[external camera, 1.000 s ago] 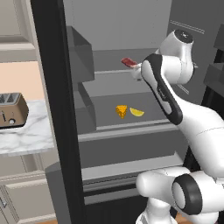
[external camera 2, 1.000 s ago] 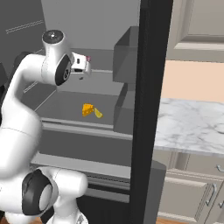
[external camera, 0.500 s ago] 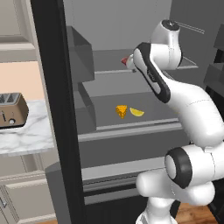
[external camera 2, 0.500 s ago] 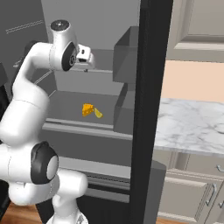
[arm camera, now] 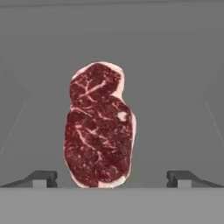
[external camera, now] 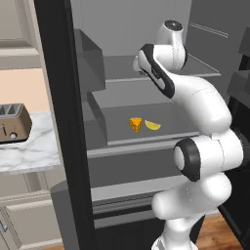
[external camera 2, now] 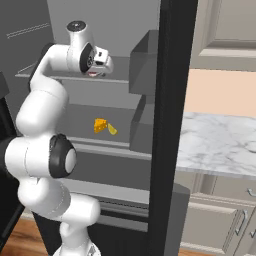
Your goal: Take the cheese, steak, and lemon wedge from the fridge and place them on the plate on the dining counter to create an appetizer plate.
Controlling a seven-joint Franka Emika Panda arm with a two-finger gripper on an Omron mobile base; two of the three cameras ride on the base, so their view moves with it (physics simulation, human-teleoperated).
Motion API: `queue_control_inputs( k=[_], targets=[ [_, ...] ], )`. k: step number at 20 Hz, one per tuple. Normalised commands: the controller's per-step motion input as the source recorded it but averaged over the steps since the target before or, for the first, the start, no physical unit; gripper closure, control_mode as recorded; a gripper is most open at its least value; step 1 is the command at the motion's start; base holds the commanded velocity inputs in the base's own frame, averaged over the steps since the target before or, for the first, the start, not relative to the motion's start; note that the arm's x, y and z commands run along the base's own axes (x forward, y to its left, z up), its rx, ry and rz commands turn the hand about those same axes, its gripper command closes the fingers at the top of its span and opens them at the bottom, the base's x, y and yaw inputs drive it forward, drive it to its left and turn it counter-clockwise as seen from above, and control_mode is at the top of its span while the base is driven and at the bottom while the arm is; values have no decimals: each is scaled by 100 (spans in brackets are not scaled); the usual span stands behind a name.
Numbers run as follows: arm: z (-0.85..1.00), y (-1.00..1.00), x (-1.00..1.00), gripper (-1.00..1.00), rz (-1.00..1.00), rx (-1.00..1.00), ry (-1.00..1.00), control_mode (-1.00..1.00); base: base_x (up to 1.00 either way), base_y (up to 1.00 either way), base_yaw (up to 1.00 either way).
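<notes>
Currently gripper (arm camera: pixel 112 179) spread wide, empty, poised over flat dark-red marbled raw steak (arm camera: pixel 99 126) on upper grey fridge shelf (external camera: pixel 195 68). Orange cheese wedge (external camera: pixel 136 124), pale-yellow lemon crescent (external camera: pixel 152 125) on lower shelf. Judged early: nothing plated yet.

The white arm is bent up high and then folded forward and down. The hand is held at the end of it, pointed downward. The gripper (arm camera: pixel 112 178) is seen from the hand camera with its two dark fingers (arm camera: pixel 41 178) spread far apart. Nothing is held between them. In the right base view the gripper (external camera 2: pixel 93 73) is tucked under the wrist.
</notes>
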Motion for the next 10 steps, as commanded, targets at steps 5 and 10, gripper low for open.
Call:
queue_control_inputs(
  k=[5,10],
  targets=[
    [-8,8,72,-100,0,0,0,-100,0,0,0],
    [-34,6,23,-100,0,0,0,-100,0,0,0]
  ],
)
